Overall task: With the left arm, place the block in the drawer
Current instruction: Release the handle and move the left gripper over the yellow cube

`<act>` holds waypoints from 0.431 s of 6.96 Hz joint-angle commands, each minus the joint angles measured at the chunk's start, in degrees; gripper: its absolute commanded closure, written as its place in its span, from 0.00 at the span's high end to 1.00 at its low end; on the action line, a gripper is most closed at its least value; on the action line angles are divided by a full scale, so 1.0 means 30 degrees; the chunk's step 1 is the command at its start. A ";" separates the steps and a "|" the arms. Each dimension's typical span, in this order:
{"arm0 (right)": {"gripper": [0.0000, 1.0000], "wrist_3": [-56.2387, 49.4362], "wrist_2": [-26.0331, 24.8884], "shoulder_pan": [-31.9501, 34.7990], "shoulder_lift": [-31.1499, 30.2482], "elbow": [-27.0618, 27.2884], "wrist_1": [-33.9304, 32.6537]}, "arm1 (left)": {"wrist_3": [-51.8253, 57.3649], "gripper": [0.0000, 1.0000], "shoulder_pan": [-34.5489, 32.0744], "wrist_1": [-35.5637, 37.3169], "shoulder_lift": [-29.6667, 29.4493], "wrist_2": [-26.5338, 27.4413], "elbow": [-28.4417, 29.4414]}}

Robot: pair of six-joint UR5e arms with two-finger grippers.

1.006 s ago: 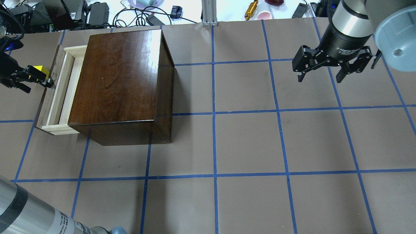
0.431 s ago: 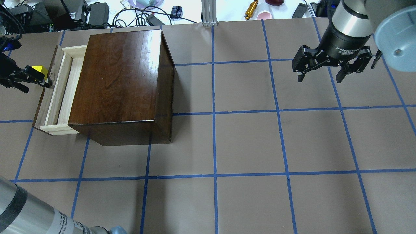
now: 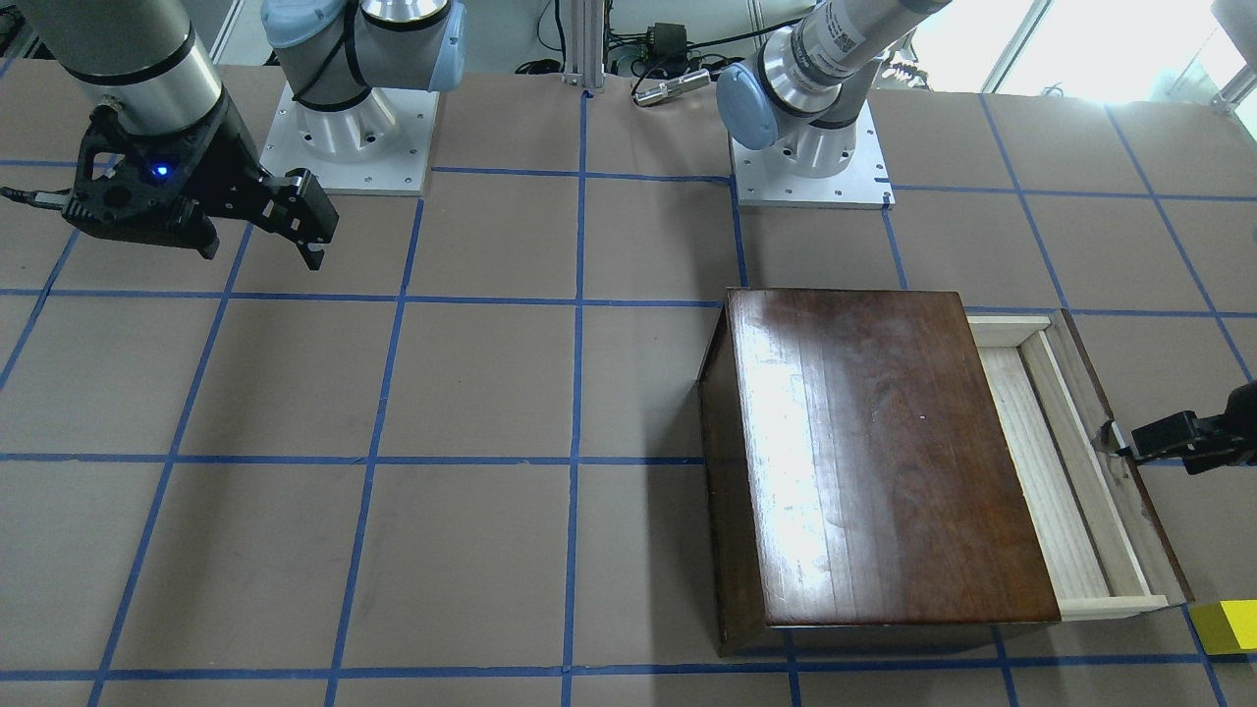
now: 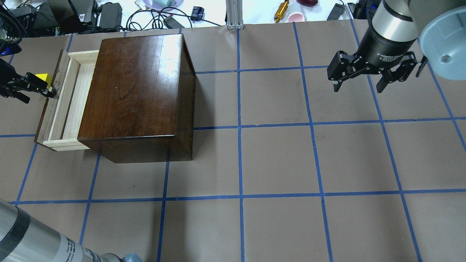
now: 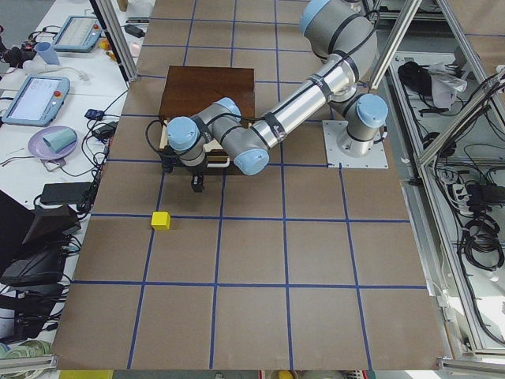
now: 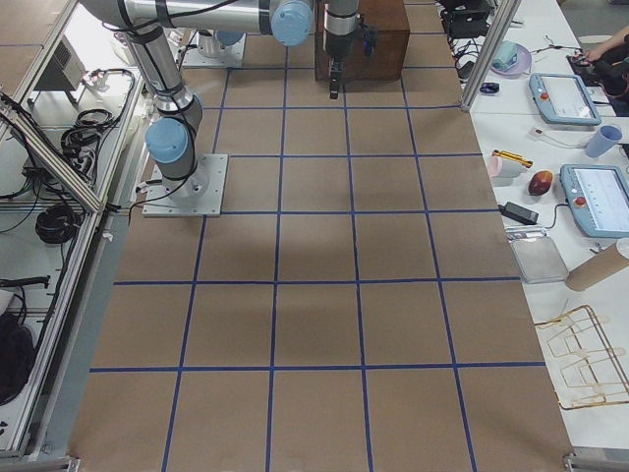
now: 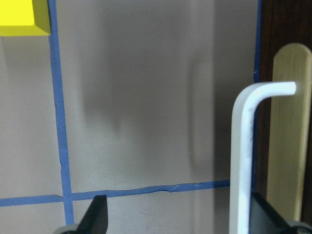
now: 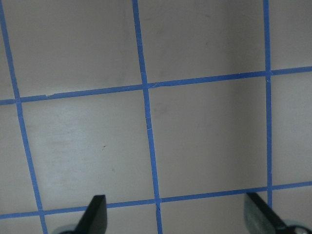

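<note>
The yellow block (image 4: pixel 43 77) lies on the table just outside the drawer's dark front panel (image 4: pixel 47 109); it also shows in the front view (image 3: pixel 1228 626), the left side view (image 5: pixel 161 220) and the left wrist view (image 7: pixel 19 17). The drawer (image 4: pixel 74 98) stands partly out of the dark-brown cabinet (image 4: pixel 138 91), and its pale wood floor is bare. My left gripper (image 4: pixel 38 95) is open and holds nothing. One finger is against the small light handle (image 7: pixel 241 161), which sits between the spread fingers. My right gripper (image 4: pixel 358 89) is open and empty, hanging above the table's far right.
Cables, power bricks, a pink cup (image 4: pixel 296 16) and a gold cylinder (image 4: pixel 281 10) lie beyond the table's far edge. The two arm bases (image 3: pixel 344 128) stand at the robot's side. Blue tape lines grid the brown tabletop (image 4: pixel 276 156).
My left gripper has moved away from the cabinet, and the drawer has slid further out with it. The block and my right arm have not moved.
</note>
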 commanded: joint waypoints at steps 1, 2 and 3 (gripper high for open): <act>1.00 0.0000 0.0000 0.0000 0.0000 0.0000 0.0000 | -0.0059 1.00 0.0013 -0.0009 0.0013 0.0035 0.0137; 1.00 0.0000 0.0000 0.0000 0.0000 0.0000 0.0000 | -0.0233 1.00 0.0013 -0.0038 0.0014 -0.0227 0.0255; 1.00 0.0000 0.0000 0.0000 0.0000 0.0000 0.0000 | -0.0438 1.00 0.0013 -0.0038 0.0101 -0.0664 0.0256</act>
